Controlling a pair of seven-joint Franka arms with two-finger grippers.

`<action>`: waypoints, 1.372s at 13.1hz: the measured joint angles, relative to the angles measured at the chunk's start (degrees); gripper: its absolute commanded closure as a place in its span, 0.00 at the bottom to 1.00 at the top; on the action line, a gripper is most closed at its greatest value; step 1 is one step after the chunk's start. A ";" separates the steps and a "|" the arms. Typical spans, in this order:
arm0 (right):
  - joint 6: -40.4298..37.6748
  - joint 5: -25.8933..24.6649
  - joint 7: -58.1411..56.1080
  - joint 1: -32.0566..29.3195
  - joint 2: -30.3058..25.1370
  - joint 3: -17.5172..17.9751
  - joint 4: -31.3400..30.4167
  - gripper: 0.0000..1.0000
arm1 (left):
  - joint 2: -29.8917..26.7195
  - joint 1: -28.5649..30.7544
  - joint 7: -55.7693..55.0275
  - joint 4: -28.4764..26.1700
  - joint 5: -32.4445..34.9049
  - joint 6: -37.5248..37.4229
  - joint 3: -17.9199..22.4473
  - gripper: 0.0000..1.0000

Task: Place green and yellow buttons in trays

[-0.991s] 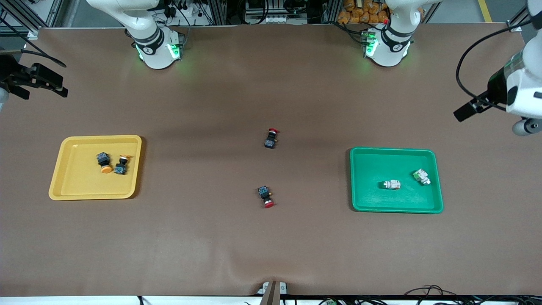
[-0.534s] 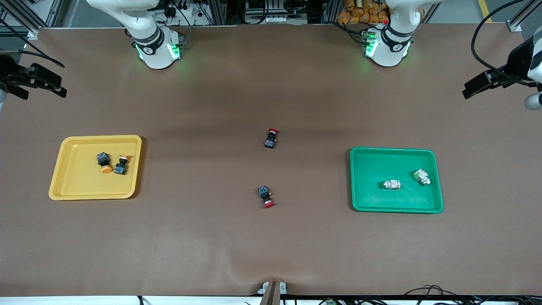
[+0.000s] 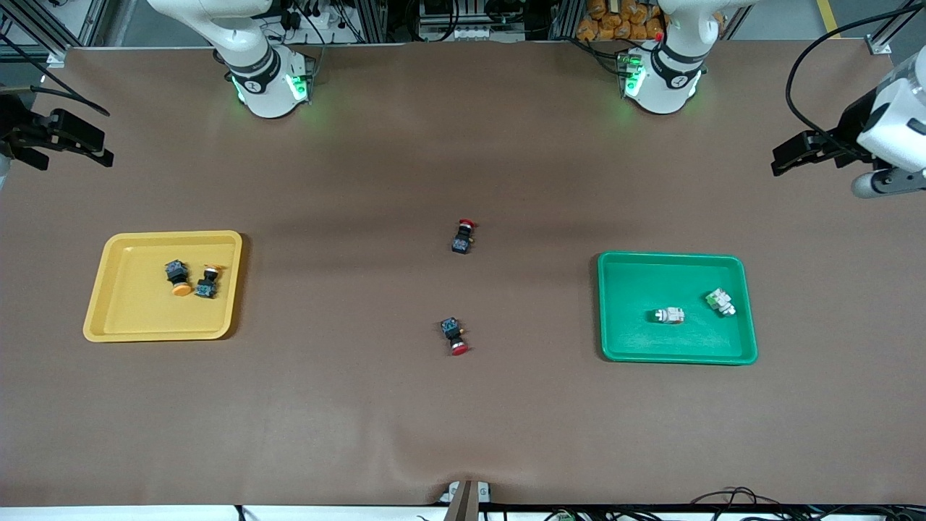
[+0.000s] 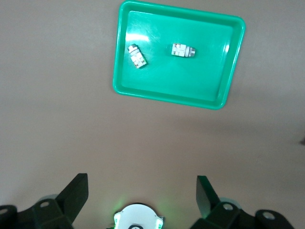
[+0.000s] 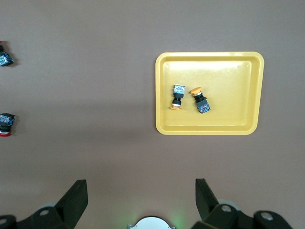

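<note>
Four task buttons are seen already resting inside the trays. Two black-bodied switches with orange-yellow caps lie side by side in the yellow tray (image 3: 108,289): one yellow-capped button (image 3: 176,278) with its cap toward six o'clock in the front view, the other yellow-capped button (image 3: 208,281) just beside it with its cap toward twelve o'clock. In the green tray (image 3: 622,275) two white-grey switches are found apart from each other: one green button (image 3: 669,315) near the tray's middle, the other green button (image 3: 720,302) close to the rim at the tray's three-o'clock side.

On the bare brown table (image 3: 463,420), between the trays, two red-capped switches are left: one red-capped switch (image 3: 464,236) lies farther from the front camera, the other red-capped switch (image 3: 454,336) nearer to it, at about six o'clock from the first.

The left gripper (image 4: 143,193) is held high over the table at the left arm's end, its fingers spread apart and holding nothing. The right gripper (image 5: 141,193) is held high over the right arm's end of the table, likewise spread wide and holding nothing.
</note>
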 measured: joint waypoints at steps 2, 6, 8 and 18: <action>-0.08 0.02 0.00 -0.01 0.06 -0.17 0.00 0.00 | -0.01 0.00 1.24 -0.52 0.00 0.39 0.03 0.00; -0.09 0.06 0.00 -0.01 0.10 -0.19 0.00 0.00 | 0.06 -0.01 1.65 -0.78 -0.03 1.86 0.13 0.00; -0.09 0.07 0.00 -0.01 0.11 -0.19 -0.01 0.00 | 0.22 -0.05 1.65 -0.77 -0.07 2.14 0.13 0.00; -0.11 0.09 0.00 -0.02 0.12 -0.23 -0.01 0.00 | 2.48 0.30 1.68 2.24 -0.35 2.60 0.52 0.00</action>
